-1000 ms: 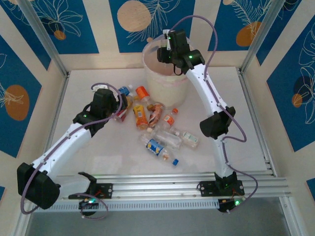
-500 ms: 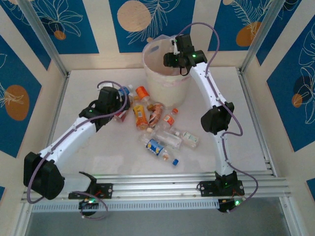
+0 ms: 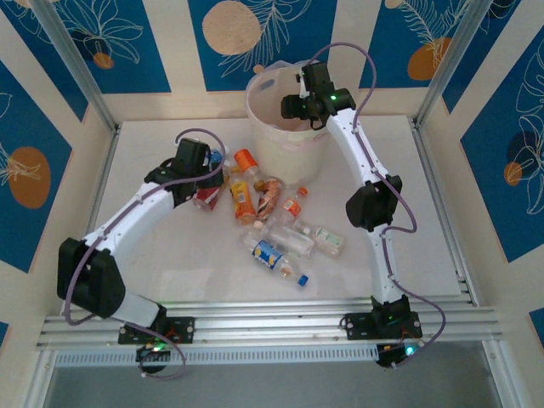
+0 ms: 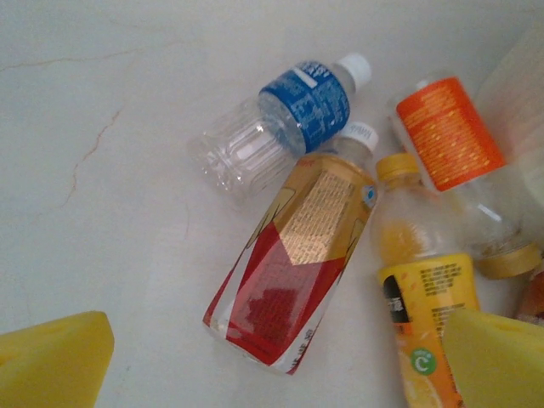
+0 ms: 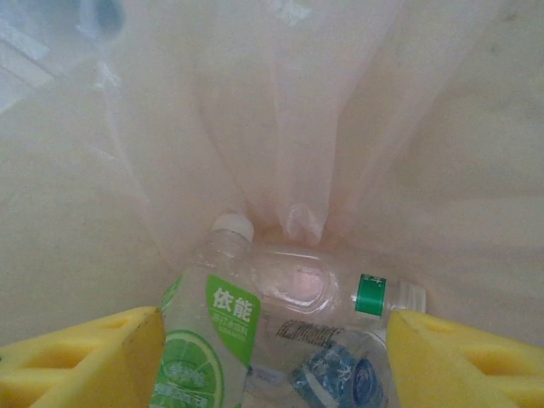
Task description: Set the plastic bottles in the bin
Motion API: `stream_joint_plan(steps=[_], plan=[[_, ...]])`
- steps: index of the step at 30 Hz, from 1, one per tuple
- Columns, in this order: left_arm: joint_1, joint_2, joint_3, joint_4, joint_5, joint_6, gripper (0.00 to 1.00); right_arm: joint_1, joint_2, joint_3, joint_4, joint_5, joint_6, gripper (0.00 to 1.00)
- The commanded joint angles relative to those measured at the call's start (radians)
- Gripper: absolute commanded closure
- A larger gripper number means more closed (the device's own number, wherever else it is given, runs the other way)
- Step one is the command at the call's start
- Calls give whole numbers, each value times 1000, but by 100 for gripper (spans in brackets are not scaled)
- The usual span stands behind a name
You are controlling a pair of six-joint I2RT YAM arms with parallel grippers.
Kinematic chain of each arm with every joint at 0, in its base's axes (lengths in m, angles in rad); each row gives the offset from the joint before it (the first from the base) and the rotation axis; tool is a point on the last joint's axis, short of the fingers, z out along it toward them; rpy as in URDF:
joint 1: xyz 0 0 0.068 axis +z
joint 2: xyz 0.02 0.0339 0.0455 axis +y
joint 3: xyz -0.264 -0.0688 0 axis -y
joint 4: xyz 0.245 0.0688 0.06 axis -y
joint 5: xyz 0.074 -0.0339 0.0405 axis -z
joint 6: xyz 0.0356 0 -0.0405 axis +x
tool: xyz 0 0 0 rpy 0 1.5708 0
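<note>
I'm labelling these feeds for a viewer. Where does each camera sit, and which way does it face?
Top external: above and behind the bases, looking down on table, bottles and bin; both arms show, left gripper over the pile, right gripper over the bin.
Left wrist: on the left arm, facing down at lying bottles; yellow fingers at both lower corners.
Right wrist: facing down into the bag, onto a green-label bottle; yellow fingers at both lower corners.
Shared: top external and left wrist both show the red-label bottle.
</note>
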State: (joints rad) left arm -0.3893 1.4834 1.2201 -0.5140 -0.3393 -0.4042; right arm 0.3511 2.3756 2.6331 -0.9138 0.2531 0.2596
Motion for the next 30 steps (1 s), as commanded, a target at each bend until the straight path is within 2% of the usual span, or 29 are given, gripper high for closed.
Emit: stream_joint_plan(steps=[1,6,10,13,14,22,30], plan=[[24,51,69,-90,35,78,1,-4,1,34,-27,-34,-19,29],[59,135,121,-119,101,131,1,-1,-45,48,-40,-49,-13,24],[82,199,161,-140,145,171,5,7,-97,31,-56,-42,-6,18],[100,233,180,-141,174,184,9,14,-146,3,-66,-19,-2,8],[106,241,185,-137,186,188,9,15,-165,-10,-68,-10,1,1],[124,323,281,-143,198,234,13,37,-336,-209,-48,44,40,1],[168,495,572,-242,193,374,15,83,-500,-405,-3,139,38,1]])
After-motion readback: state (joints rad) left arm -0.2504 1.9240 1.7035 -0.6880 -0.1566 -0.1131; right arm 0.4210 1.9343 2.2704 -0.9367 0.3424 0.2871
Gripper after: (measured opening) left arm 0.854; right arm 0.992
